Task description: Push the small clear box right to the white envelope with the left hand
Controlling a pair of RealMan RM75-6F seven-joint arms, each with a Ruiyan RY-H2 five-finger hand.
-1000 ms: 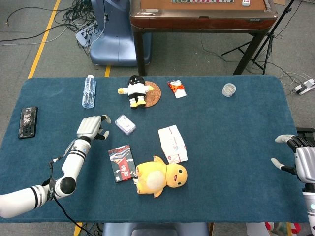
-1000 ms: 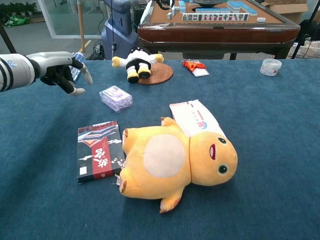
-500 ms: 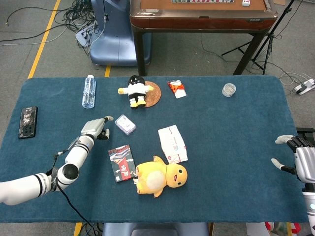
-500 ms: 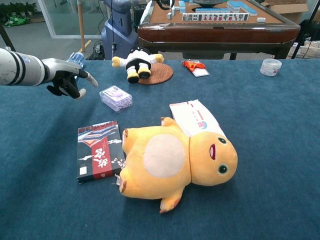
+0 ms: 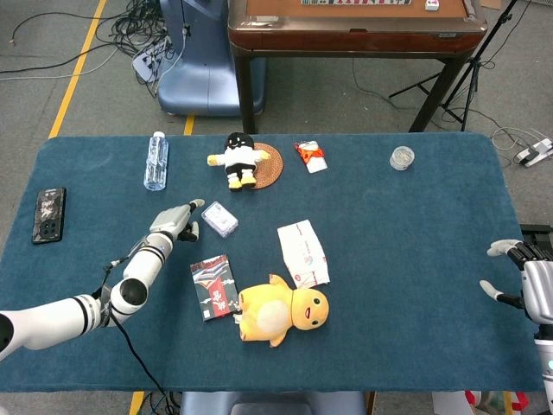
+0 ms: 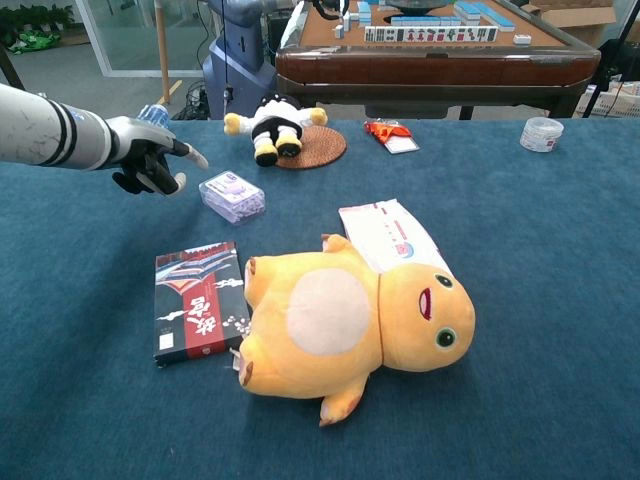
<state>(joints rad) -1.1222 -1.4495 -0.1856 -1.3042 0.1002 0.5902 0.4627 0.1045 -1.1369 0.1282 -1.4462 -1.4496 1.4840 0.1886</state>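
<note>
The small clear box [image 5: 219, 219] [image 6: 232, 195] lies on the blue table, left of the white envelope [image 5: 302, 252] [image 6: 388, 235]. My left hand [image 5: 179, 220] [image 6: 153, 165] hovers just left of the box, a small gap between them, one finger stretched toward it and the rest curled; it holds nothing. My right hand [image 5: 523, 277] sits at the table's right edge, fingers apart and empty, seen only in the head view.
A yellow dinosaur plush [image 5: 281, 311] [image 6: 345, 320] lies below the envelope, partly over it. A dark booklet [image 5: 213, 285] [image 6: 197, 298] lies below the box. At the back are a water bottle [image 5: 155, 160], a penguin toy on a coaster [image 5: 240, 160], a red packet [image 5: 311, 156] and a clear jar [image 5: 402, 158]. A phone [image 5: 49, 214] lies far left.
My left hand has moved right toward the clear box and turned side-on with one finger extended. The box and envelope have not moved. The right hand barely shifted.
</note>
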